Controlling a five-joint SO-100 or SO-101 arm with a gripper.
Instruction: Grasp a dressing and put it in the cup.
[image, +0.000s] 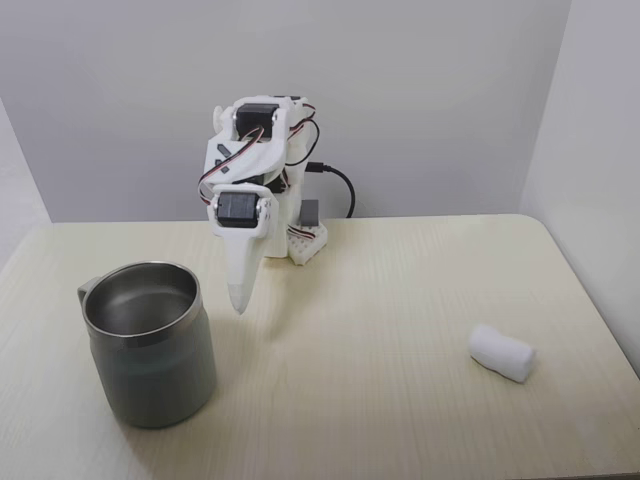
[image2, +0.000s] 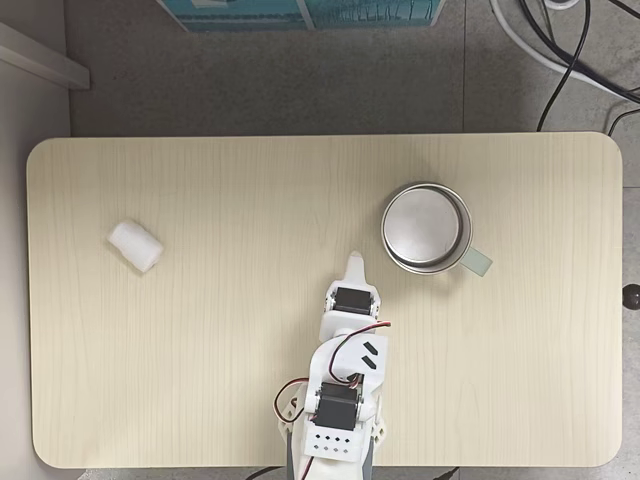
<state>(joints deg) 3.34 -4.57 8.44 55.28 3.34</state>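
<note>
Dressing (image: 502, 352) lies untouched, well apart from the empty cup (image: 150, 343) (nothing grasped yet), while the gripper (image: 238, 305) hangs closed and empty.

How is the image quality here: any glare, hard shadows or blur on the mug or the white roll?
In the front fixed view, soft even light, mild sheen inside the mug, faint shadow under the roll. In the top-down fixed view, the mug's inside looks washed pale, the roll sharp, the table evenly lit.

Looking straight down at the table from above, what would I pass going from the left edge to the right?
The white dressing roll, then the robot's claw, then the steel mug with its handle sticking out rightward.
</note>
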